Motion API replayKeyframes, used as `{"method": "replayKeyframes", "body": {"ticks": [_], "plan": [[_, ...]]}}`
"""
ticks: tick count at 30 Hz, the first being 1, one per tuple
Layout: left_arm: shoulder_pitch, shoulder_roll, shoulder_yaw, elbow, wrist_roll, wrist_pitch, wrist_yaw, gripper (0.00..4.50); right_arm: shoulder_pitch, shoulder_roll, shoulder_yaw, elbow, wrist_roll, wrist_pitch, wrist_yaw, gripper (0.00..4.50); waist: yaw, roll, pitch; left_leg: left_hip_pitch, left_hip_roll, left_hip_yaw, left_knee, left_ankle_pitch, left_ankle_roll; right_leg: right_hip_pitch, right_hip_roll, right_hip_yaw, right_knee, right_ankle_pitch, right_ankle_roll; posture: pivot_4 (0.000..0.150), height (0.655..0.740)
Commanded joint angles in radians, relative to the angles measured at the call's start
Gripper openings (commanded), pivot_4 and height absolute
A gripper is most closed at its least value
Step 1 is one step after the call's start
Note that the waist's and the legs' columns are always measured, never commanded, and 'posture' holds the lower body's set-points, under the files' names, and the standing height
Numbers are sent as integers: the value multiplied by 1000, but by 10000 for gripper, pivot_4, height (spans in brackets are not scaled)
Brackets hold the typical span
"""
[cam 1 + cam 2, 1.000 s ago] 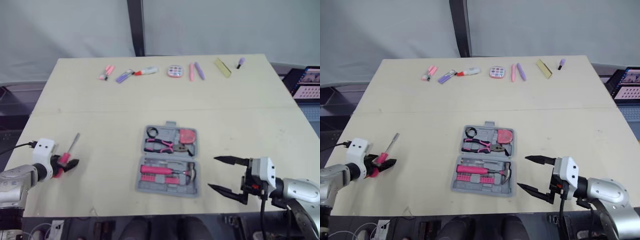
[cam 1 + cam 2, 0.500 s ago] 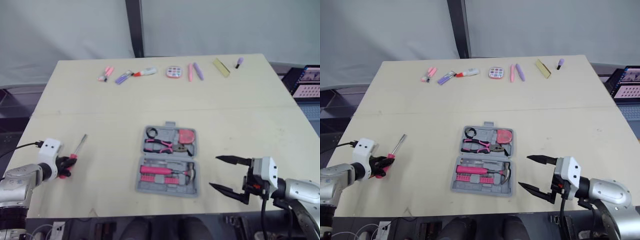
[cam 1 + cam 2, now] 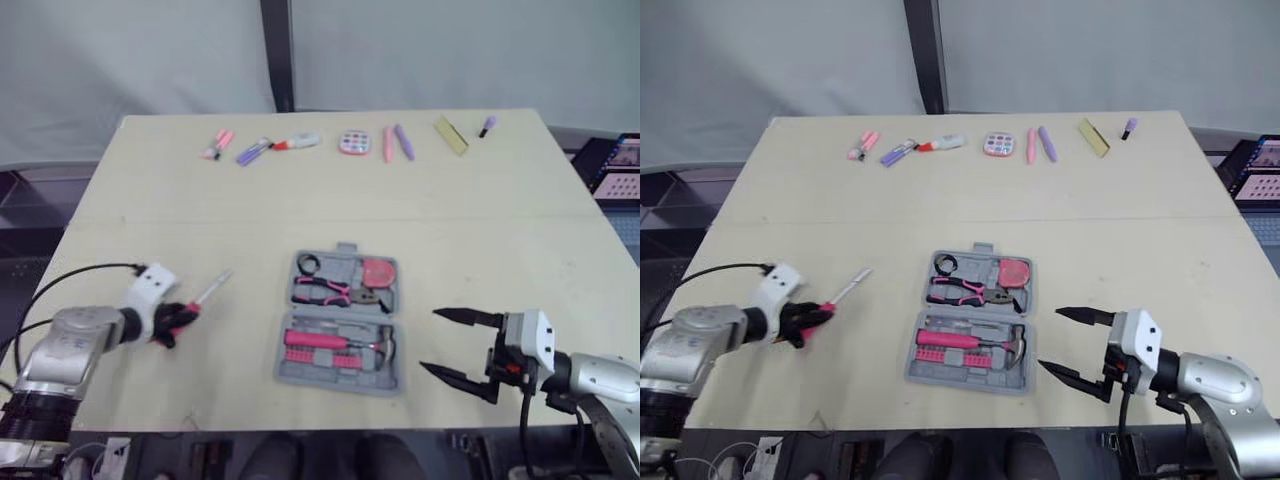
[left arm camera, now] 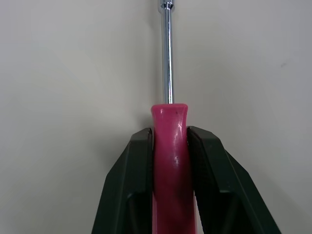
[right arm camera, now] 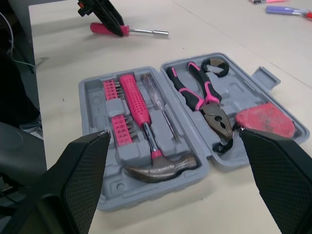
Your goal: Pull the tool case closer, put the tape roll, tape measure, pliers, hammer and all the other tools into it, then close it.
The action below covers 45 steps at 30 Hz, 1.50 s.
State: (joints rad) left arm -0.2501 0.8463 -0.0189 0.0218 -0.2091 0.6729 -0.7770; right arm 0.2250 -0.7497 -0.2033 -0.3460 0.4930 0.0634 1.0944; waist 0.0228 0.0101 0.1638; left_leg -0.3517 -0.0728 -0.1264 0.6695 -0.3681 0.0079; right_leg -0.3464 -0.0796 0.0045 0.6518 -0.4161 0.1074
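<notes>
The grey tool case (image 3: 341,321) lies open at the table's front middle, holding pink pliers (image 5: 202,100), a pink-handled hammer (image 5: 146,131), a bit set (image 5: 116,117), a black tape roll (image 5: 216,66) and a pink tape measure (image 5: 265,119). Left of the case, my left gripper (image 3: 178,320) is shut on the pink handle of a screwdriver (image 4: 168,161), whose metal shaft (image 3: 213,289) points toward the case. My right gripper (image 3: 455,347) stands open just right of the case, nothing between its fingers.
Along the table's far edge lies a row of small items: pink and purple markers (image 3: 248,150), a round pink item (image 3: 352,143), pink and purple pens (image 3: 394,142), a yellow block (image 3: 447,135). A dark pole (image 3: 275,55) stands behind the table.
My left gripper closed on the screwdriver's pink handle and carried it rightward toward the case. The right gripper has stayed in place, open.
</notes>
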Motion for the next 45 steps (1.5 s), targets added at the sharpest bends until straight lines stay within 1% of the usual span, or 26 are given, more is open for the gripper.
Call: {"method": "replayKeyframes", "body": {"ticks": [1,3,6,9,12,16,20,23,28,34,45], "plan": [[-73,30,-71,-96,23,19,-65,5827,6,-6,-27,-2,5,-23,13,45000,-5,0,0,0,0,1,0,0,0,-2,0,0,3,0,0,1500,7400],[-113,42,-128,-136,46,8,-104,5827,12,-6,-30,0,5,-25,16,45000,-9,0,0,-1,0,2,0,0,0,-3,1,0,3,0,0,1500,7400],[-193,33,-210,-160,93,13,-123,5827,10,-10,-36,17,12,-26,26,45000,-10,0,0,-1,0,2,0,0,0,-3,1,0,4,0,0,1500,7400],[-267,-2,-262,-193,89,51,-153,5827,10,-19,-37,35,12,-36,44,45000,-8,-1,1,-1,0,2,1,0,0,-3,1,0,4,0,0,1500,7400],[-326,-31,-331,-241,111,65,-183,5827,7,-30,-46,57,17,-38,62,45000,-4,-2,1,-2,0,2,3,0,1,-3,1,0,5,0,0,1500,7400],[-393,-75,-423,-344,123,144,-201,5827,8,-43,-53,90,12,-44,86,45000,1,-3,2,-3,0,2,6,0,1,-3,1,0,5,0,0,1500,7400],[-412,-90,-500,-484,111,257,-215,5827,3,-44,-52,98,10,-42,93,45000,1,-3,2,-4,0,2,7,-1,2,-3,1,1,6,0,0,1500,7400],[-419,-98,-535,-535,107,307,-210,5827,2,-44,-50,100,9,-41,94,45000,2,-3,2,-4,0,2,8,-1,2,-2,2,1,6,0,0,1500,7400],[-474,-152,-610,-535,129,327,-193,5827,3,-42,-50,96,6,-41,92,45000,6,-4,2,-4,0,2,9,-1,3,-1,2,1,5,0,0,1500,7400],[-495,-150,-647,-534,110,353,-220,5827,17,-42,-57,80,8,-36,86,45000,6,-4,2,-4,0,1,11,-2,3,-1,2,1,5,0,0,1500,7400],[-432,-161,-713,-682,51,500,-174,5827,48,-48,-70,40,14,-16,78,45000,6,-4,2,-4,0,1,11,-2,4,0,2,1,5,0,0,1500,7400]]}}
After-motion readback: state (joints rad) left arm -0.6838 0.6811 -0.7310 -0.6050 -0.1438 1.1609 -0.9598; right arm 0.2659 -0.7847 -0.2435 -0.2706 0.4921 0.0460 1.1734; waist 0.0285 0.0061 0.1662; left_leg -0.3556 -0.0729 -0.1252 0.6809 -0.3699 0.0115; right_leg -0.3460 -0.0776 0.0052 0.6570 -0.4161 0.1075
